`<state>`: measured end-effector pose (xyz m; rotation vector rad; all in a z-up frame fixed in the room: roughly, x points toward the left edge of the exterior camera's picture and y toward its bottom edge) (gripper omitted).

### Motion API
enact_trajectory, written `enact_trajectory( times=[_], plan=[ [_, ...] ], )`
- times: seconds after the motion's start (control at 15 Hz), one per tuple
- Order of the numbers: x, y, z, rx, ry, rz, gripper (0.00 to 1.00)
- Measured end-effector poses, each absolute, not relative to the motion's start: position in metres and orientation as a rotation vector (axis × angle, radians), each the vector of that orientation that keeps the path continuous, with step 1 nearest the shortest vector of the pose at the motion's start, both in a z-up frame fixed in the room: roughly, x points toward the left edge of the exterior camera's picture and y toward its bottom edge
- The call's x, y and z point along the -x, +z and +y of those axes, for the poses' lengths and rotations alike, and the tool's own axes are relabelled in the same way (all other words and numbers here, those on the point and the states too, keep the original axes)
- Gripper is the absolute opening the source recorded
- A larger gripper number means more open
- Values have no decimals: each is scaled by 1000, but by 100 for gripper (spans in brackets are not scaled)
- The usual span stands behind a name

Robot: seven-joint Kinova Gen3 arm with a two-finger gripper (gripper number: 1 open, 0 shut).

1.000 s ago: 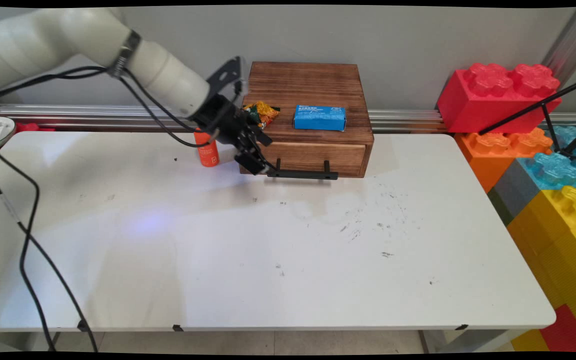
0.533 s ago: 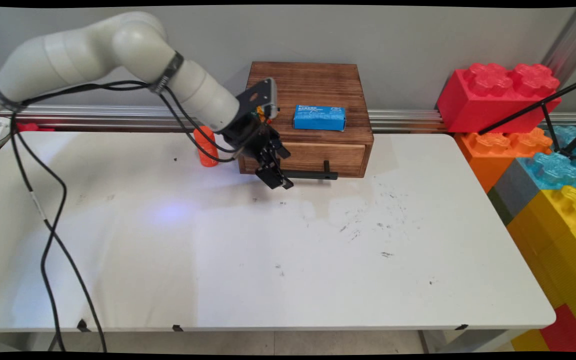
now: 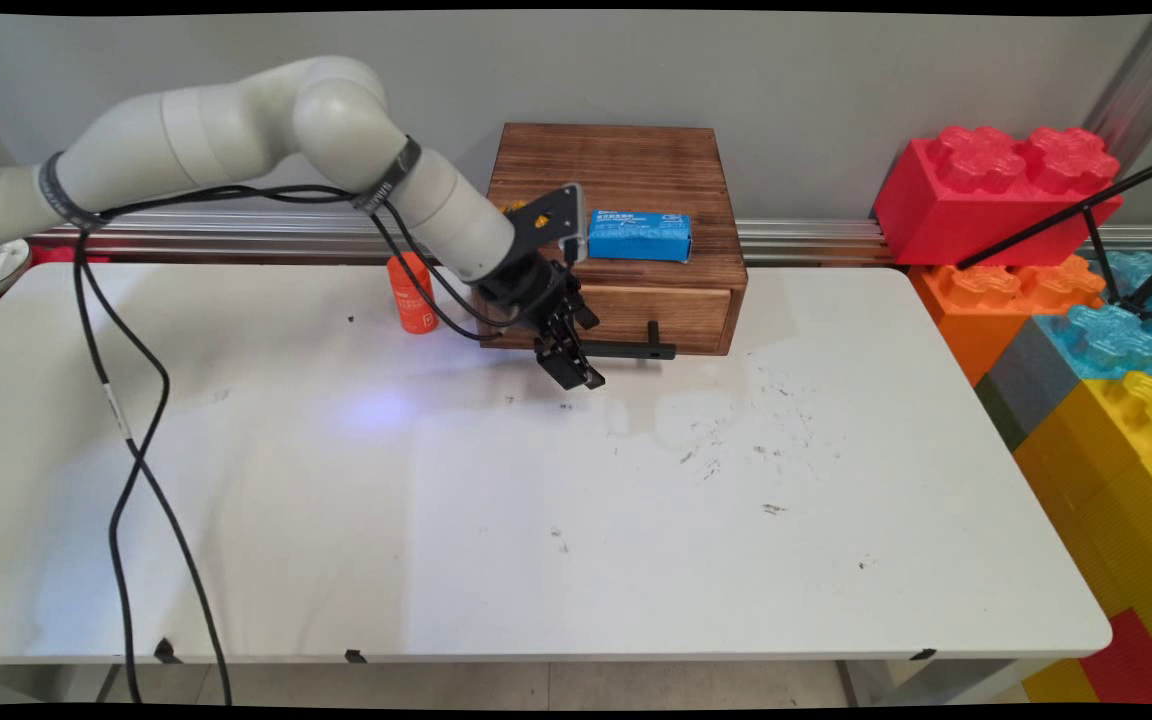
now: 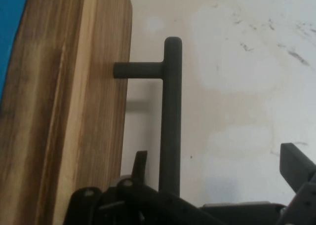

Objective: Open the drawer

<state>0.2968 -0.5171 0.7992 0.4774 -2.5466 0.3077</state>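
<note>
My gripper (image 3: 574, 372) hangs low in front of a brown wooden drawer box (image 3: 626, 170) at the table's back, over the left part of its black bar handle (image 3: 631, 349). In the hand view the handle (image 4: 171, 116) runs up between my open fingers, close to the left finger (image 4: 140, 165) and far from the right one (image 4: 295, 162); neither touches it that I can see. The drawer front (image 4: 64, 116) fills that view's left side. A blue packet (image 3: 639, 235) lies on top of the box.
An orange can (image 3: 413, 293) stands on the table just left of the box, behind my arm. Large red, orange, blue and yellow toy bricks (image 3: 996, 185) are stacked at the right, with black tripod legs (image 3: 1096, 215) across them. Black cables (image 3: 126, 440) hang at the left.
My arm has swung to the right and slightly forward; the gripper went from the handle's left end to straddling the bar. The snack packet on the box is now hidden behind my hand.
</note>
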Motion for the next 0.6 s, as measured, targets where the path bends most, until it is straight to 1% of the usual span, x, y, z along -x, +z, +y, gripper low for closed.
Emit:
enact_trajectory(
  times=[0.6],
  plan=[
    [-280,776,-526,-505,295,-2552,100]
  ],
)
